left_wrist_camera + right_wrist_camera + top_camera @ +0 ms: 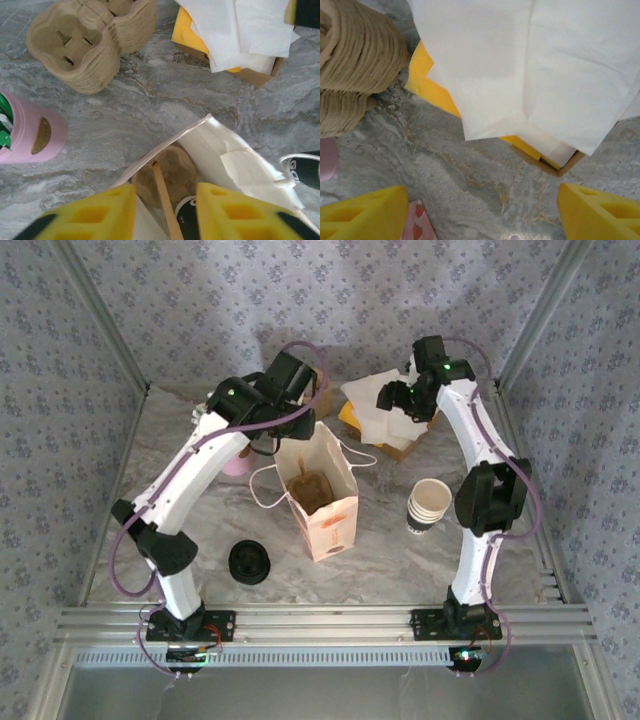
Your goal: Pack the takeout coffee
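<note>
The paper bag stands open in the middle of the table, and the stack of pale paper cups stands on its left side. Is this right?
No. The stack of pale paper cups stands on the right side of the paper bag, not the left, as the top external view shows. The rest is correct.

Robot lab cell: aluminium frame, patterned fabric walls.

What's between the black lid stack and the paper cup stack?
The open paper bag stands between the lid stack and the cup stack, seen in the top view.
</note>
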Controlling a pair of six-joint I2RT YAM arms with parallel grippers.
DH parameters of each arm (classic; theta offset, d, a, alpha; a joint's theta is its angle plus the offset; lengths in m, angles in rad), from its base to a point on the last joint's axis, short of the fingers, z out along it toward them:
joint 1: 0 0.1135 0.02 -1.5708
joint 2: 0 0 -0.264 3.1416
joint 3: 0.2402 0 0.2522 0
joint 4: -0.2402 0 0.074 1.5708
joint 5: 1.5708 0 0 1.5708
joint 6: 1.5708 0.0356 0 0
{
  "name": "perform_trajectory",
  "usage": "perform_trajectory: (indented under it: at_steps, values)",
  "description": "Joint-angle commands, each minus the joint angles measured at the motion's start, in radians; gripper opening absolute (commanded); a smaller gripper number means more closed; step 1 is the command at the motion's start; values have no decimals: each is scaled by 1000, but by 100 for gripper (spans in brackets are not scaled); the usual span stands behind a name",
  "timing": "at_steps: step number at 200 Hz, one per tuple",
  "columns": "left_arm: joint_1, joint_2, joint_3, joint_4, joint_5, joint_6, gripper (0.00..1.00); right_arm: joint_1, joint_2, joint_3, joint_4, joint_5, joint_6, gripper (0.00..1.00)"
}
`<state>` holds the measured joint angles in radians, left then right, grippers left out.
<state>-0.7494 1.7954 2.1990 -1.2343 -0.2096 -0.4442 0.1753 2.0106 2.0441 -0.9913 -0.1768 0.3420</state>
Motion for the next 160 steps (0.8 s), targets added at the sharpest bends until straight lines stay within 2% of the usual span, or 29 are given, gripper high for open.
perform_trajectory:
  at_steps: [1, 29, 76, 118, 160]
  values:
    - [10, 10, 110, -44, 15, 8, 46, 0, 57, 88, -15, 40, -34, 80]
    - [25, 37, 209, -96, 10, 18, 59, 5, 133, 167, 4, 35, -31, 80]
    - [77, 16, 274, -123, -7, 26, 70, 45, 250, 276, -4, 62, -82, 81]
    - [101, -41, 196, -82, -38, 65, 83, 75, 363, 377, 8, 133, -119, 86]
    - [127, -84, 97, 3, -7, 52, 87, 107, 447, 442, 31, 187, -135, 89]
